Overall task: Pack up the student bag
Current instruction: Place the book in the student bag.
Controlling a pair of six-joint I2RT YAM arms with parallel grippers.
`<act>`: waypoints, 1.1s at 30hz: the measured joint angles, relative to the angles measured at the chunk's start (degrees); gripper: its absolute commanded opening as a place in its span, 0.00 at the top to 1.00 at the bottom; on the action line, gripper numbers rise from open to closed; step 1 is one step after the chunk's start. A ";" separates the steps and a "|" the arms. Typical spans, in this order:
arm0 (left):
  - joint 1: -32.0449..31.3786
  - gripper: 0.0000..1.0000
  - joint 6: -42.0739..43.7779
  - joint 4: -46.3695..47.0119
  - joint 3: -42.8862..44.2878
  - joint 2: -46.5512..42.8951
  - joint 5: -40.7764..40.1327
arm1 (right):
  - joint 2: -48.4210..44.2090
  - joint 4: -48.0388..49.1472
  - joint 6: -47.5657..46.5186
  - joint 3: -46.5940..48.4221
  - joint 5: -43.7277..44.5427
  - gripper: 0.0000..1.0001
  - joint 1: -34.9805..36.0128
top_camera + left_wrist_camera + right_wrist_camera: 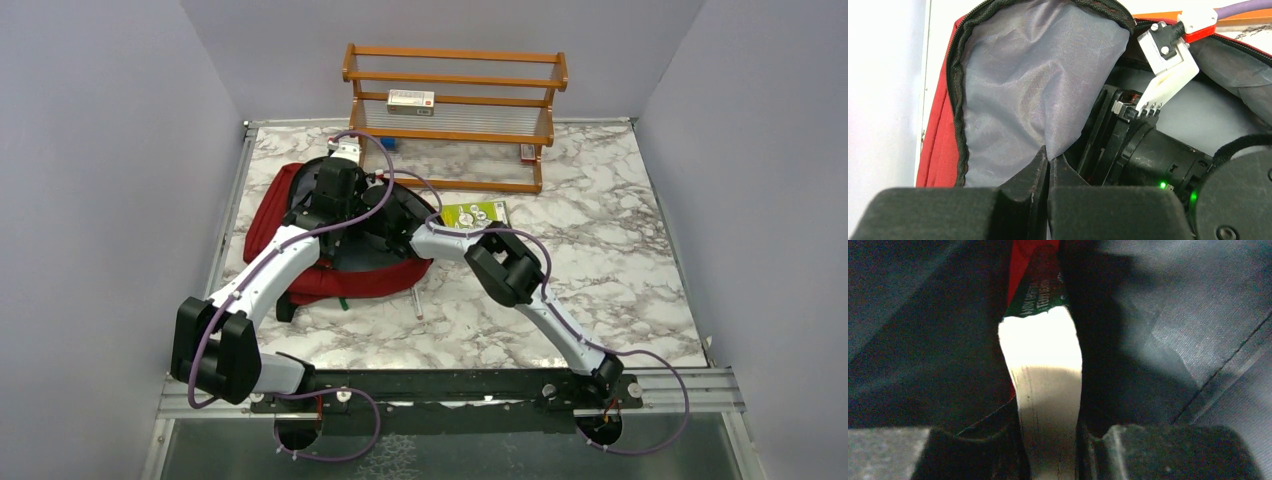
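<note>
bag | left tool pinching lining | right tool inside, gripping book

Wooden rack at marble table's far edge

The white-and-grey marble-patterned table carries an orange wooden slatted rack at its far edge, with 1 small white box on the rack's upper shelf. The dark red fabric backpack lies in front and left of the rack, and 1 flat green book lies just in front of it.
</note>
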 measured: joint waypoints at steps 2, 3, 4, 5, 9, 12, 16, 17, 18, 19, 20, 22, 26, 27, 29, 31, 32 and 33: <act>0.04 1.00 0.02 0.04 -0.15 0.00 0.00 | 0.68 -0.55 -0.31 0.81 0.02 0.60 0.00; 0.04 1.00 0.02 0.04 -0.24 0.00 0.00 | 0.76 -0.81 -0.57 0.94 0.20 0.57 0.00; 0.04 1.00 0.02 0.04 -0.26 0.00 0.00 | 0.76 -1.14 -0.96 0.94 0.55 0.55 0.00; 0.04 1.00 0.02 0.04 -0.31 0.00 0.00 | 0.76 -1.36 -1.33 0.96 0.83 0.51 0.00; 0.04 1.00 0.02 0.13 -0.46 0.00 0.04 | 0.76 -2.97 -3.08 0.96 1.99 0.37 0.00; 0.04 1.00 0.02 0.26 -0.46 0.00 0.17 | 0.59 -3.15 -4.24 0.92 2.40 0.34 0.00; 0.35 1.00 0.02 0.46 -0.46 0.00 0.39 | -0.46 -4.37 -6.05 0.46 3.28 0.31 0.00; 0.44 1.00 0.02 0.46 -0.46 0.00 0.39 | -0.83 -5.07 -6.49 0.37 3.50 0.31 0.00; 0.52 1.00 0.02 0.46 -0.46 0.00 0.48 | -1.20 -5.88 -6.93 0.22 3.69 0.31 0.00; 0.59 1.00 0.02 0.46 -0.46 0.00 0.57 | -1.57 -6.71 -7.28 0.11 3.89 0.30 0.00; 0.66 1.00 0.02 0.48 -0.46 0.00 0.61 | -2.01 -7.45 -7.65 -0.09 4.07 0.30 0.00; 0.74 1.00 0.02 0.48 -0.46 0.00 0.76 | -3.15 -9.55 -8.35 -0.68 4.87 0.29 0.00; 0.81 1.00 0.02 0.48 -0.46 0.00 0.83 | -6.64 -13.00 -10.08 -3.65 6.86 0.28 0.00; 0.83 1.00 0.02 0.48 -0.46 0.00 0.83 | -7.58 -13.57 -10.43 -4.61 7.39 0.28 0.00; 1.03 1.00 0.02 0.48 -0.46 0.00 0.83 | -9.55 -14.16 -11.23 -6.84 8.31 0.28 -0.02; 1.05 1.00 0.04 0.48 -0.46 0.00 0.81 | -12.00 -14.38 -12.17 -9.90 9.18 0.28 0.00; 1.07 1.00 0.04 0.48 -0.46 0.00 0.81 | -13.42 -14.43 -12.81 -11.58 9.49 0.28 0.00; 1.14 1.00 0.04 0.48 -0.48 0.00 0.79 | -14.88 -14.45 -13.49 -13.29 9.77 0.28 0.00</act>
